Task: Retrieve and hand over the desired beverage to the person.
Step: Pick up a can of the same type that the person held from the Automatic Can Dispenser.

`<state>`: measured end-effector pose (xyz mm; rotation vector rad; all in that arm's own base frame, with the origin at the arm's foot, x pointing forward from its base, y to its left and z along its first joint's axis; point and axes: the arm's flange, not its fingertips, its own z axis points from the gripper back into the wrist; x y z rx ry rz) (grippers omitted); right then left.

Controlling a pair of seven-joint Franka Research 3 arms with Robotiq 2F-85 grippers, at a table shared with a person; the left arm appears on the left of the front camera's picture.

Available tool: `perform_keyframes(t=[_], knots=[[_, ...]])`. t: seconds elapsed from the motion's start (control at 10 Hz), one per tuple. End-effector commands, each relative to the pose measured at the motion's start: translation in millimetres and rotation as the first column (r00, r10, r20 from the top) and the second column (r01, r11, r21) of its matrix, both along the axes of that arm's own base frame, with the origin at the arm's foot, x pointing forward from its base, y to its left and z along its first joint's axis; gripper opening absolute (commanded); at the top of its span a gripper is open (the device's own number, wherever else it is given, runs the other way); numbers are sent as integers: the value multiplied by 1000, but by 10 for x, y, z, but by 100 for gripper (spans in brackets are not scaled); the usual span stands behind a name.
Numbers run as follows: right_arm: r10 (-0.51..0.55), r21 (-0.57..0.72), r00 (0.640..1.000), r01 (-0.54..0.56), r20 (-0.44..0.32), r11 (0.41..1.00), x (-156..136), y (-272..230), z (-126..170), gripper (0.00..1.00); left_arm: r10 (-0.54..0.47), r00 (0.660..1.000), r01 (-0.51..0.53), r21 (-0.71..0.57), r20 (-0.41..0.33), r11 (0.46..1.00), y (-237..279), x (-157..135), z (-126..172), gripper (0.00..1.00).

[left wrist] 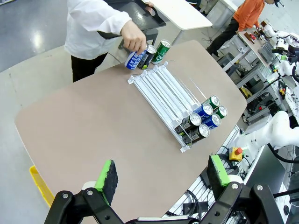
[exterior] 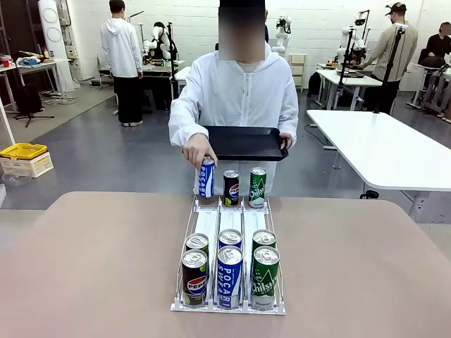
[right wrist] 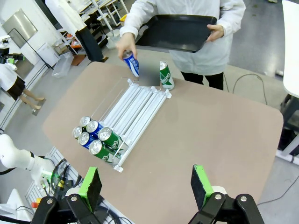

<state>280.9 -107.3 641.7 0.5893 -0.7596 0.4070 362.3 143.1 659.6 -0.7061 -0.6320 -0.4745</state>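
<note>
A white wire rack (exterior: 230, 220) lies lengthwise on the tan table (exterior: 84, 267). Six cans stand at its near end: a dark Pepsi can (exterior: 194, 277), a blue Pocari can (exterior: 229, 276) and a green can (exterior: 265, 277) in front, three more behind. At the far end the person (exterior: 236, 91) grips a blue can (exterior: 206, 177) with one hand, beside a dark can (exterior: 231, 187) and a green can (exterior: 257, 186). The other hand holds a black tray (exterior: 243, 143). My left gripper (left wrist: 162, 173) and right gripper (right wrist: 146, 186) hover high above the table, both open and holding nothing.
A long white table (exterior: 380, 144) stands behind on the right. A yellow bin (exterior: 22, 151) sits on the floor at the left. Other people stand farther back in the room. Bare tabletop lies on both sides of the rack.
</note>
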Motion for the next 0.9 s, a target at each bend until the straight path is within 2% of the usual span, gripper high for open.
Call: perform_keyframes(t=[0.0,0.8], knots=[[14,2,1000,-14,7,1000,3,7,-2,100,-13,1000,13,-3,9,1000,18,-6,9,100],[14,2,1000,-14,7,1000,3,7,-2,100,-13,1000,13,-3,9,1000,18,-6,9,100]])
